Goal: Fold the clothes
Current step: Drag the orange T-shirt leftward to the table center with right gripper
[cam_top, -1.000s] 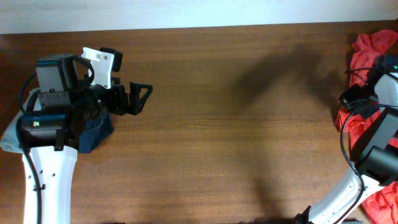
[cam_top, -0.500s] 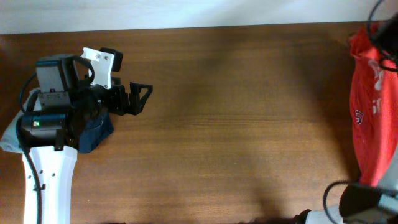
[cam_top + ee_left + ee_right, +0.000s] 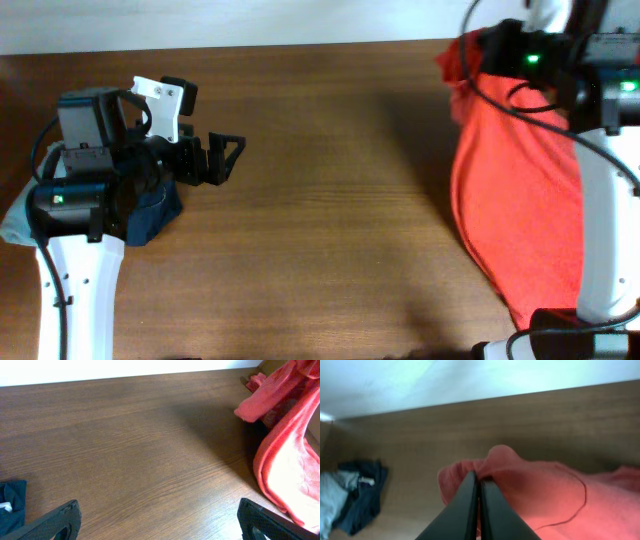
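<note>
Right pincer (image 3: pixel 479 480), clamped on orange-red cotton T-shirt (image 3: pixel 520 190), has just hoisted it to 1 o'clock for spreading; left pincer (image 3: pixel 226 158) gapes wide.

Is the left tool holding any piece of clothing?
No: in the left wrist view the left tool stands wide open over the bare wooden table, with nothing gripped in it.

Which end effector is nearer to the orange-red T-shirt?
Right. The right end effector is shut on a fold of the orange-red T-shirt; the left end effector hangs open across the table, far from it.
</note>
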Motion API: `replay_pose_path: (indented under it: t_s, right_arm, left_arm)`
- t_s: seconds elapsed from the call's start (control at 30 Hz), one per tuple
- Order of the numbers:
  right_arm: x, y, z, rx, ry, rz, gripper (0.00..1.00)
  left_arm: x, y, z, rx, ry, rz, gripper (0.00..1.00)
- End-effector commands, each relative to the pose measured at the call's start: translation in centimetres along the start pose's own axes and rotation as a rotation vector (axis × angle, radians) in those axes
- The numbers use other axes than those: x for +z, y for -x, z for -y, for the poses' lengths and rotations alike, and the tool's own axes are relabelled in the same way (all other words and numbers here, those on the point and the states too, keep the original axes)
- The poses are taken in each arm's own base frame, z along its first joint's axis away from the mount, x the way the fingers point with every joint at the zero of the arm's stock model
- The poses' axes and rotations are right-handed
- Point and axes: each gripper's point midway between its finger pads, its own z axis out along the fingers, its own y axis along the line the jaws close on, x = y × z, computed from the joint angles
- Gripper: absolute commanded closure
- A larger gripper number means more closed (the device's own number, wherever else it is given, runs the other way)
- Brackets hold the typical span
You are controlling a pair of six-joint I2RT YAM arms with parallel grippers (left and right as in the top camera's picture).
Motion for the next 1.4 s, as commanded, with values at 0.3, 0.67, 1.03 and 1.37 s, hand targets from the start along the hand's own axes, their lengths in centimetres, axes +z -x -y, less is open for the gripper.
replay_pose_path:
  t_s: [0.3,0.67,1.03,1.37]
  right_arm:
    - [1.9,-2.5,-5.0,-0.105,0.064,-0.077,0.96]
    - [6.7,-9.7,-12.0,-0.198,0.180,-0.299,0.96]
    - [8.2,-20.4,-22.0,-0.479,0.347,-0.523,0.96]
    - [5.7,-26.0,-26.5,-0.758,0.488,-0.589,0.84]
  left_arm:
    - [-0.6,0.6,-0.5,0.027,0.046,0.016,0.01]
    - [-1.2,0.3,-4.5,0.024,0.278,-0.005,0.01]
    - [-2.9,0.8,-8.1,0.030,0.507,0.009,0.01]
    - [-2.9,1.5,-8.2,0.038,0.511,0.035,0.01]
